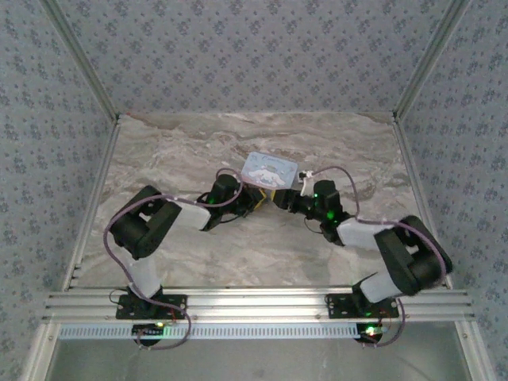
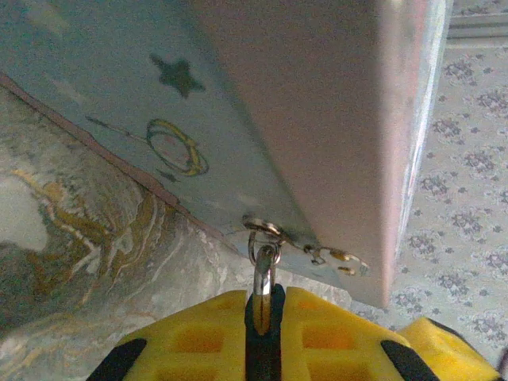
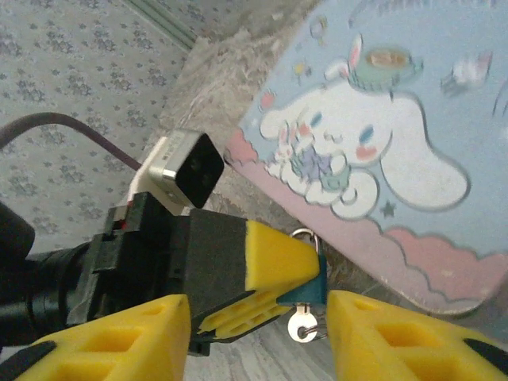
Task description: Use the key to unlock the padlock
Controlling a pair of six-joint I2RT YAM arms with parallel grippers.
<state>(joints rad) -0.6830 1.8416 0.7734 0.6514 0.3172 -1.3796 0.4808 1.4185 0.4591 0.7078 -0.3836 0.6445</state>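
Observation:
The small padlock [image 3: 308, 287] has a blue body and a thin silvery loop. It hangs at the front edge of the pale blue cartoon tin [image 3: 413, 159]. My left gripper [image 2: 264, 300] is shut on the padlock [image 2: 264, 286], whose loop passes through the tin's metal hasp ring [image 2: 266, 232]. A silver key [image 3: 302, 326] sticks out of the padlock's underside with its round head showing. My right gripper [image 3: 260, 321] is open, one finger on each side of the key and neither touching it. From above, both grippers [image 1: 255, 198] [image 1: 284, 198] meet just in front of the tin [image 1: 270, 168].
The tin stands mid-table on the marbled surface [image 1: 182, 151]. Patterned walls close in the back and both sides. The left wrist's camera block [image 3: 184, 168] and cable sit close to my right fingers. A purple cable [image 1: 349, 176] loops over the right arm.

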